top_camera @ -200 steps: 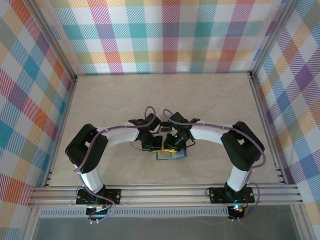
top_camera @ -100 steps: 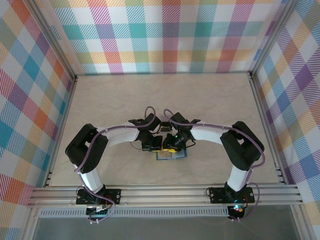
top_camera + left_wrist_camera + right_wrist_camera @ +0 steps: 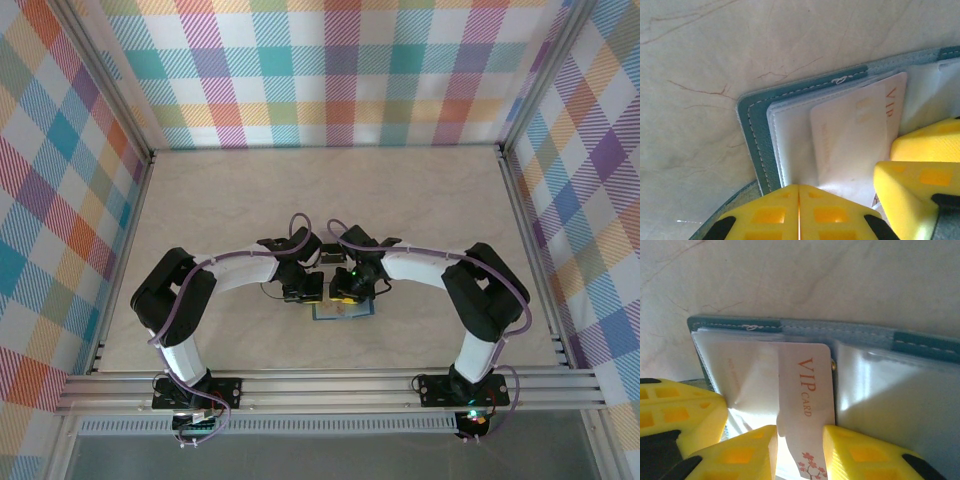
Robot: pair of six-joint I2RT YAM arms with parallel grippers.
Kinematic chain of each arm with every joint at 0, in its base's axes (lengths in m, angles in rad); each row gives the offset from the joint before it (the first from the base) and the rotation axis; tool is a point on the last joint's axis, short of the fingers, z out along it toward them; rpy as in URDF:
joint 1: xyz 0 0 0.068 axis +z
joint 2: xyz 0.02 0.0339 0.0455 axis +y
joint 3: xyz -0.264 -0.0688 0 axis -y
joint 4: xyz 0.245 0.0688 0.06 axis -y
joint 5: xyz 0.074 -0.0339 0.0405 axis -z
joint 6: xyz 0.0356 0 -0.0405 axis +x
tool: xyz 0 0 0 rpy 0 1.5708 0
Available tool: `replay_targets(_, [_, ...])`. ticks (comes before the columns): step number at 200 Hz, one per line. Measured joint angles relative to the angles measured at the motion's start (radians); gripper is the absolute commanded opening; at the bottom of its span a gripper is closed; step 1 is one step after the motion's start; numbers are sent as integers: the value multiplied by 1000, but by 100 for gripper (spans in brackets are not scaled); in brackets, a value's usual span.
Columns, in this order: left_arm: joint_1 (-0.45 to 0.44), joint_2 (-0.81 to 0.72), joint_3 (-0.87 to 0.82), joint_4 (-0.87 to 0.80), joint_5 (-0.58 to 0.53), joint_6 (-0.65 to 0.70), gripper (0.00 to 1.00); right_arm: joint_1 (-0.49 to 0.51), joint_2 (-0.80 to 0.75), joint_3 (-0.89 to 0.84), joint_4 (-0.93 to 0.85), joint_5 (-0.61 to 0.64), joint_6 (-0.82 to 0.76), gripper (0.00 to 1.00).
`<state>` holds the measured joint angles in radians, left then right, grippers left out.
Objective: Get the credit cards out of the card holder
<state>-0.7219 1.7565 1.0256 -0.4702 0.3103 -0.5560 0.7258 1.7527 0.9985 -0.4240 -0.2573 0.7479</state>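
Observation:
The card holder (image 3: pixel 347 312) lies open on the table, teal rim (image 3: pixel 752 130) (image 3: pixel 735 322) around clear sleeves. A white credit card (image 3: pixel 807 390) marked "VIP CARD" sticks partway out of the left sleeve; its other half shows through the plastic (image 3: pixel 850 140). My right gripper (image 3: pixel 799 450) (image 3: pixel 345 288) has a yellow finger against each side of the part that sticks out. My left gripper (image 3: pixel 799 192) (image 3: pixel 303 290) is shut, its tips pressing on the left sleeve near the wallet's edge. The right fingers (image 3: pixel 920 165) sit just beside it.
Both arms meet over the wallet near the table's front middle. Pale marbled table (image 3: pixel 330 200) stretches behind them to the checked back wall. Aluminium rails (image 3: pixel 330 385) run along the front edge.

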Motion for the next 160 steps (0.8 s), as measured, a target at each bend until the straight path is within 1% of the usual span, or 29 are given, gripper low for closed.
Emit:
replay_targets(74, [-5, 0, 15, -33, -13, 0, 9, 0, -20, -4, -7, 7, -4, 37])
replay_targets(104, [-13, 0, 32, -54, -16, 0, 6, 0, -27, -6, -14, 14, -4, 37])
replay_targets(132, [-31, 0, 49, -55, -16, 0, 4, -1, -43, -13, -15, 14, -4, 40])
replay_targets(160, [-42, 0, 63, -55, -15, -1, 3, -5, -50, -16, -19, 19, -4, 40])
